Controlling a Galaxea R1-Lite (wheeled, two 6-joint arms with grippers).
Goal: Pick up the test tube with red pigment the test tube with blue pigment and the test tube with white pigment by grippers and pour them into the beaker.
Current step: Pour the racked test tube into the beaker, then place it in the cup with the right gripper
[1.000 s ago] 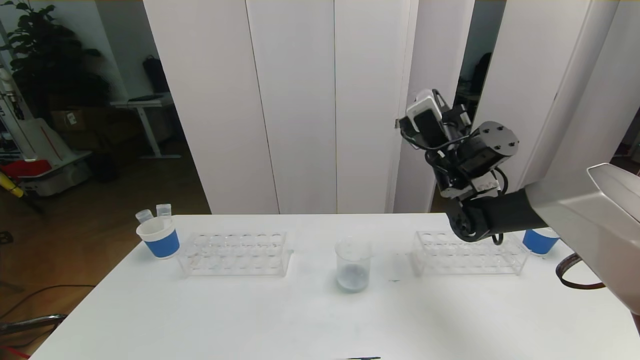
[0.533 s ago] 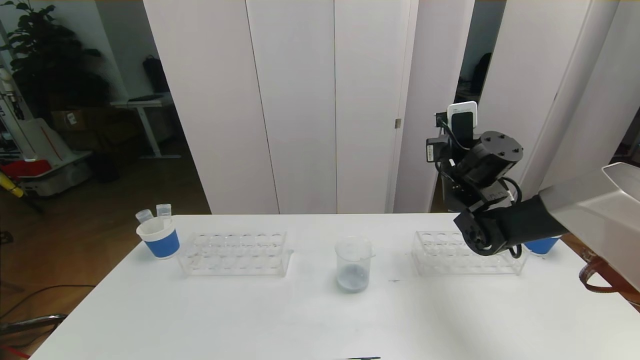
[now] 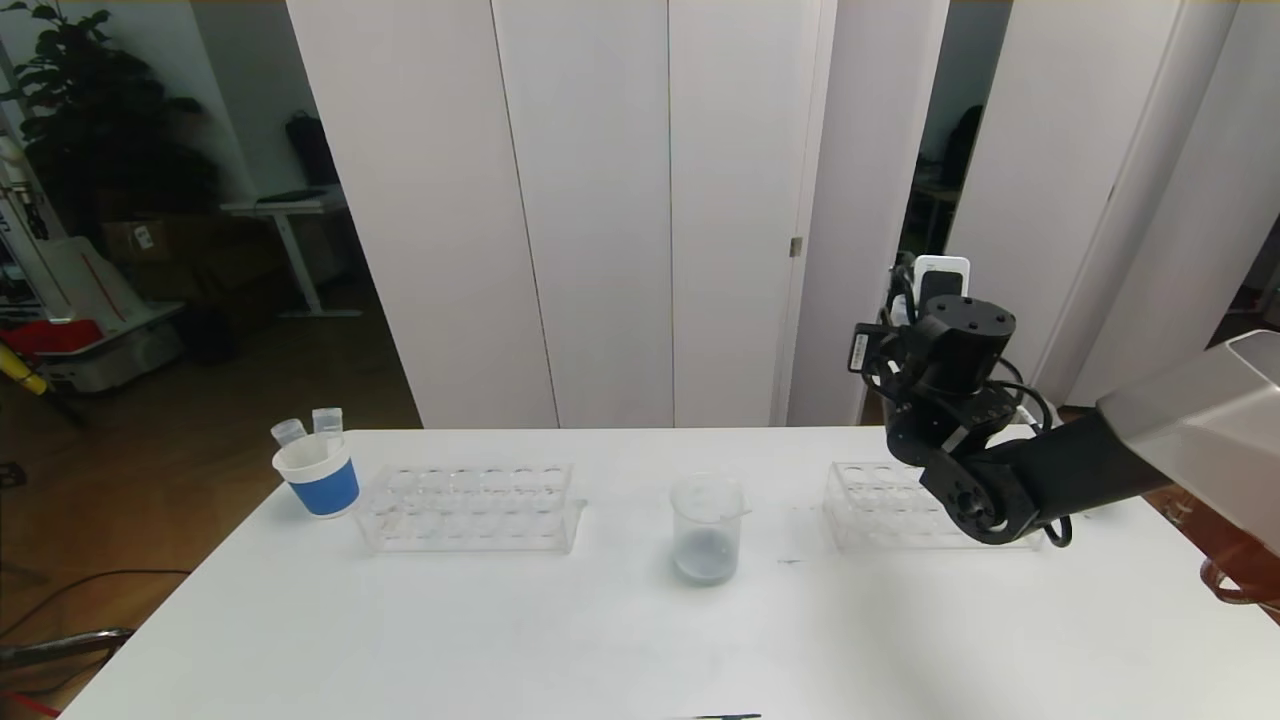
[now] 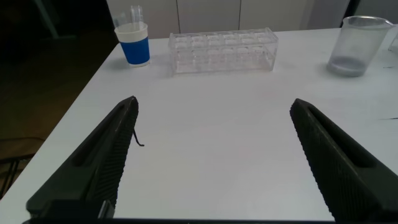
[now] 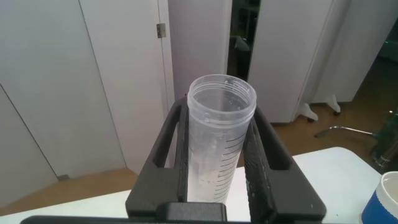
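My right gripper (image 5: pixel 221 111) is shut on a clear graduated test tube (image 5: pixel 217 143) with white pigment traces on its wall, held upright with its open mouth up. In the head view the right wrist (image 3: pixel 950 345) hangs over the right-hand rack (image 3: pixel 880 505), right of the beaker (image 3: pixel 706 530). The clear beaker holds a pale bluish layer at its bottom. My left gripper (image 4: pixel 213 109) is open with nothing between its fingers, low over the table's near left part. The other two test tubes, now emptied, are in the paper cup at the far left.
A blue-and-white paper cup (image 3: pixel 318 477) with two clear tubes (image 3: pixel 305 428) stands at the far left, beside a clear empty rack (image 3: pixel 470 505). Another blue cup's rim (image 5: pixel 387 198) shows in the right wrist view. White partition panels stand behind the table.
The right wrist has swung from a tilt towards the beaker to upright, and has come down and to the right over the right-hand rack. The left gripper's state has not changed.
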